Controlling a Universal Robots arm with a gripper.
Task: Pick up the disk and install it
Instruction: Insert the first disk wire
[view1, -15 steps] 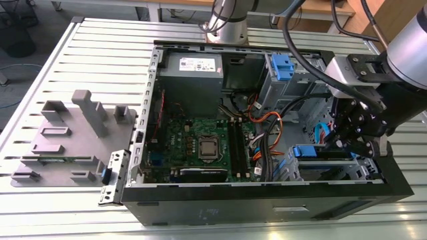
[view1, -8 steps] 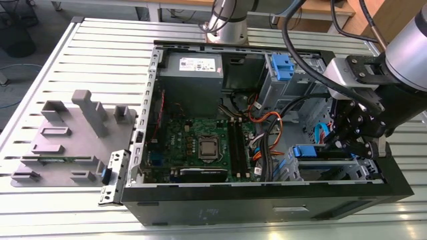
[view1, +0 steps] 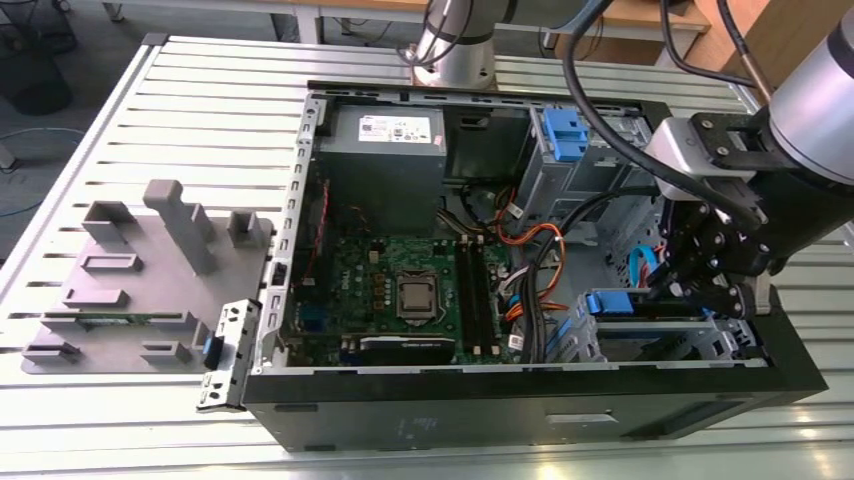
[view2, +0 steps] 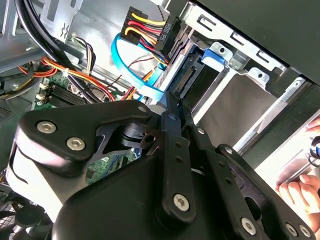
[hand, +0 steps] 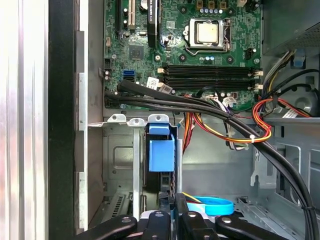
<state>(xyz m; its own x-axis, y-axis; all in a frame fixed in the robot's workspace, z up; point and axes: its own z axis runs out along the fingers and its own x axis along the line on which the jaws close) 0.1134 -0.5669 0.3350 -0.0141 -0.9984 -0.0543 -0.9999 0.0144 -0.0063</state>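
Gripper (view1: 707, 290) hangs inside the computer case (view1: 534, 425) at the exterior view's right, just above the disk (hand: 161, 155) seated in its bay; whether it grips, I cannot tell. Rigid, fairly heavy, best held by its blue bracket.

An open black desktop computer case (view1: 534, 415) lies on its side on a ribbed white metal worktop (view1: 200, 120), its green motherboard (view1: 400, 290) with a silver processor socket facing up in the middle. A grey boxy power supply with a white sticker (view1: 384, 130) sits in the case's far corner, and red, orange and yellow wires (hand: 260, 132) and black cables (hand: 200, 107) cross the board's edge. Beside the case, toward the exterior view's left, a grey plastic fixture plate with upright blocks (view1: 134, 270) rests on the worktop.
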